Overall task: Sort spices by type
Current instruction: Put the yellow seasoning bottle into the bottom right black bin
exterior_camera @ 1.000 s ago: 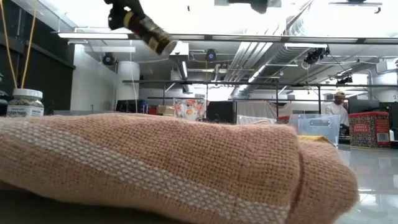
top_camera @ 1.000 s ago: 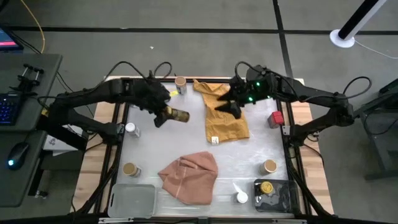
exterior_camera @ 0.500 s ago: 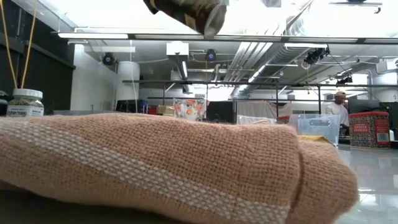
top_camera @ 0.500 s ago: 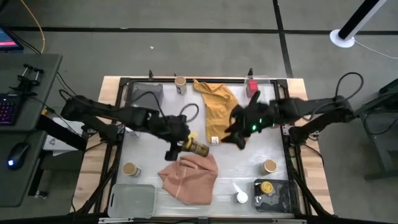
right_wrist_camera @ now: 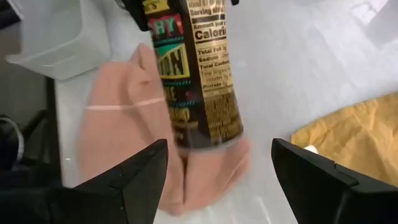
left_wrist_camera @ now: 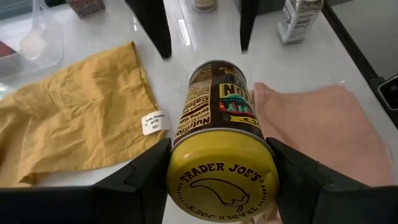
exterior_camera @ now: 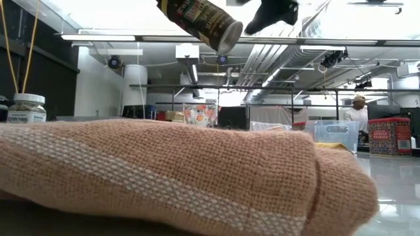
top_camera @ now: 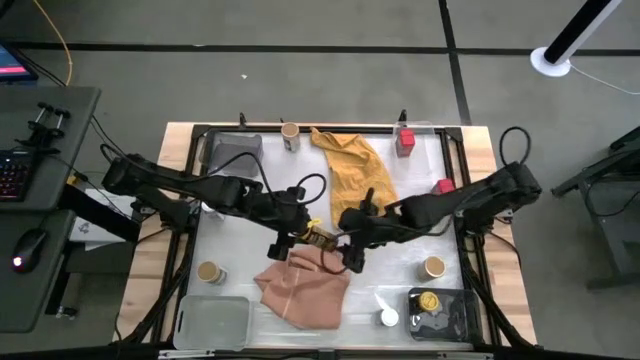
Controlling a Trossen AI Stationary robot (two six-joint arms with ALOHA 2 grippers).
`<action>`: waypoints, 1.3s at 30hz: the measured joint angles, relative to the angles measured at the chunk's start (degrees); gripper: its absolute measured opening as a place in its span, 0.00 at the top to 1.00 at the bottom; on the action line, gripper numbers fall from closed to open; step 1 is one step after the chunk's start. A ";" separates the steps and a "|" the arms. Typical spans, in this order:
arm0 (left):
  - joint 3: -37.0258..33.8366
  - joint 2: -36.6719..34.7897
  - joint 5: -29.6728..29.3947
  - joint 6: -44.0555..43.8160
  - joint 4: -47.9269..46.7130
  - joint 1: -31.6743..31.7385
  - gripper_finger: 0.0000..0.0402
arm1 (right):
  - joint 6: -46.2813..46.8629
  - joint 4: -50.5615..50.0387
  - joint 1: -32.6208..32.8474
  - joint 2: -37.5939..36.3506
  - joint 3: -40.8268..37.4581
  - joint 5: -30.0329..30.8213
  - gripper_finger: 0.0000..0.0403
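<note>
A yellow-lidded spice jar with a dark label hangs over the far edge of the pink cloth, near the table's middle. My left gripper is shut on it. My right gripper stands open just past the jar's base, one finger on either side and apart from it. In the low view the jar is tilted, base lower, with the right gripper beside it. Other spices stand on the table: tan-lidded jars, red tins and a white-lidded jar. My left gripper pinches the jar at its lid end between its two fingers, one on each side of the yellow lid. The fingers come from the table's left, slanting down, and lie along the jar. The jar is lifted clear, tilted, base pointing toward my right gripper.
A mustard cloth lies at the far middle. A grey tray sits far left, a clear tray near left. A dark tray near right holds a yellow-lidded jar.
My left gripper carried the jar from the far left toward the table's middle and down over the pink cloth, rolling as it went, then held still. My right gripper came down from over the mustard cloth toward the near side and the jar's base, staying open.
</note>
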 joint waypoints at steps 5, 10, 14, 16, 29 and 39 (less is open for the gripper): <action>0.00 0.04 -1.86 -1.33 -0.06 -0.17 0.49 | -5.35 4.51 -1.15 1.32 0.00 0.12 0.30; 0.00 0.20 -3.66 -1.32 0.59 -0.17 0.49 | -11.03 10.62 -2.20 1.32 0.02 1.32 0.30; -0.04 0.39 -4.27 -1.31 2.96 -0.17 0.49 | -13.34 11.39 -3.64 1.60 0.02 0.74 0.30; -0.04 0.39 -4.41 -1.25 5.13 -0.17 0.49 | -13.95 11.29 -4.32 1.82 0.02 -1.72 0.30; -0.04 0.39 -7.10 1.14 7.78 -0.15 0.48 | -15.44 11.41 -5.24 1.83 0.02 -1.53 0.47; 3.12 0.00 -4.75 -0.58 3.25 0.18 0.37 | -15.85 9.38 -5.22 0.48 0.10 -4.27 0.60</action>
